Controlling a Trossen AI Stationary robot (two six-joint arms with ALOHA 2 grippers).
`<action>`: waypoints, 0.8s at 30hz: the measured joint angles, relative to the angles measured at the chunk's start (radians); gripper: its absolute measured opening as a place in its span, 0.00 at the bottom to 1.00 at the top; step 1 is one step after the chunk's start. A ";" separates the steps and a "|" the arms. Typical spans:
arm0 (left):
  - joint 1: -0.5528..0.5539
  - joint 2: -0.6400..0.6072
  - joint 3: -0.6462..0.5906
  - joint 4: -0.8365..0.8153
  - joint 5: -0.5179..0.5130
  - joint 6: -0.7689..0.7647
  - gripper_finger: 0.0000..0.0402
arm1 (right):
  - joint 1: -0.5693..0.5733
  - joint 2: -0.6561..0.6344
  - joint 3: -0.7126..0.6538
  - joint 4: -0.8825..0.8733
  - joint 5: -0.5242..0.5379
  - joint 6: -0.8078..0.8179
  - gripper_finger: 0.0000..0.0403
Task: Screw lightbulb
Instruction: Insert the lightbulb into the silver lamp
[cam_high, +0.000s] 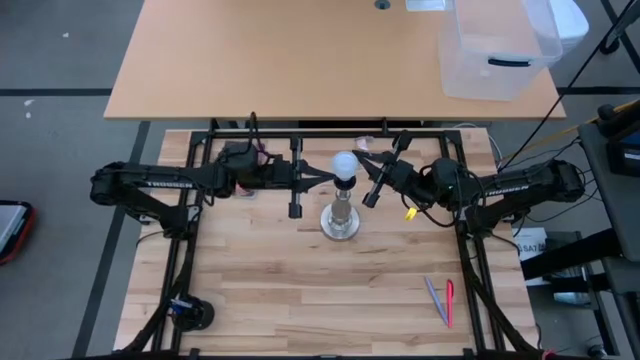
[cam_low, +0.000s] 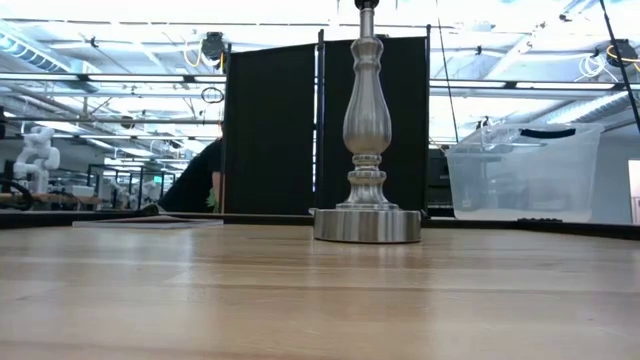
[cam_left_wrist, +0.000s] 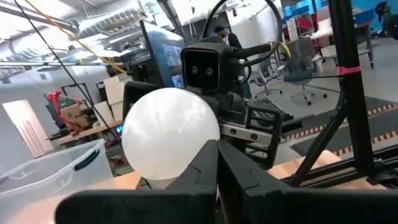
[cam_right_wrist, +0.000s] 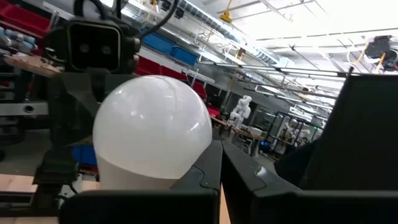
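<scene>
The white lightbulb (cam_high: 345, 165) sits on top of the silver round-based stand (cam_high: 340, 222) at the table's middle. In the low view only the stand (cam_low: 367, 130) shows; the bulb is above the picture's edge. My left gripper (cam_high: 328, 178) reaches in level from the table's left, shut, with its tips at the bulb's globe (cam_left_wrist: 171, 134). My right gripper (cam_high: 363, 168) comes level from the table's right, also shut, at the opposite side of the globe (cam_right_wrist: 152, 134). My left gripper lays the outer side of one shut finger (cam_left_wrist: 202, 165) against the lower side of the globe (cam_left_wrist: 193, 155), coming level from the table's left. The bulb stands upright on the stand. My right gripper lays the outer side of one shut finger (cam_right_wrist: 208, 171) against the globe's lower side (cam_right_wrist: 186, 165), coming level from the table's right. Nothing sits between its fingers.
A clear plastic bin (cam_high: 495, 50) stands on the far table at the right. Two pens (cam_high: 440, 300) lie near the right front of my table, a small black object (cam_high: 190, 312) at the left front. A person (cam_low: 195, 180) is in the room behind.
</scene>
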 joint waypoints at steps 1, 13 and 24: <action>0.001 0.005 0.005 0.000 0.000 0.000 0.00 | 0.000 0.000 0.000 -0.005 0.008 0.000 0.00; 0.007 0.016 0.007 -0.009 -0.002 -0.002 0.00 | 0.013 0.000 0.001 -0.049 0.026 0.003 0.00; 0.020 0.016 0.007 -0.035 -0.008 -0.017 0.00 | 0.083 0.001 0.000 -0.061 0.166 -0.048 0.00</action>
